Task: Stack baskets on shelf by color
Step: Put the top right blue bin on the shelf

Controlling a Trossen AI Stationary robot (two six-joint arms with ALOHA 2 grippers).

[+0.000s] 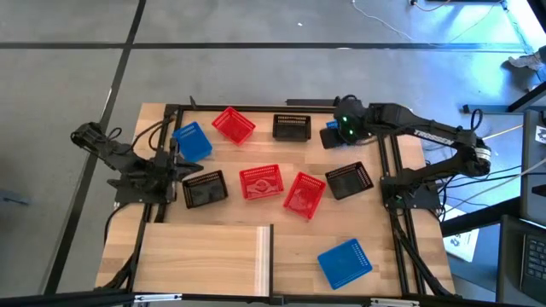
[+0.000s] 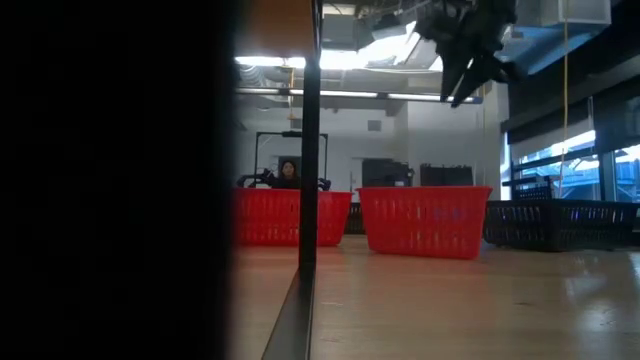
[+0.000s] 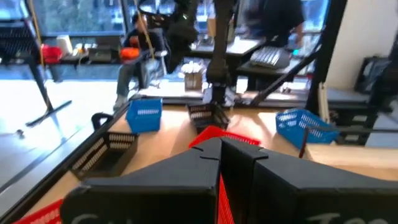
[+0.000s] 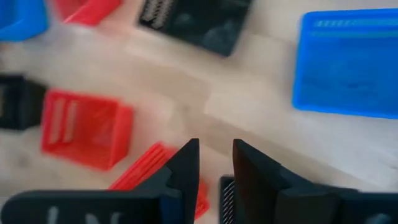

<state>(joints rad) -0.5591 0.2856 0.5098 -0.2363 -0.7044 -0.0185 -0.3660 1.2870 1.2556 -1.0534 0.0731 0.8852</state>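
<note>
Several mesh baskets lie scattered on the tabletop. In the far row are a blue basket (image 1: 193,141), a red one (image 1: 233,124), a black one (image 1: 292,126) and a blue one (image 4: 348,62). Nearer lie a black (image 1: 205,188), two red (image 1: 261,182) (image 1: 304,194) and a black basket (image 1: 350,180). One more blue basket (image 1: 345,262) sits near the front right. The pale shelf (image 1: 205,260) lies at the front left with nothing on it. My right gripper (image 4: 214,158) hangs open, high over the far right, beside the far blue basket. My left gripper (image 3: 221,152) is shut at the left edge, pointing level across the table.
In the low view a dark upright edge (image 2: 310,130) and a black mass fill the picture's left half and hide that side of the table. Black frame rails (image 1: 388,170) run along both table sides. A seated person (image 3: 140,50) shows beyond the table.
</note>
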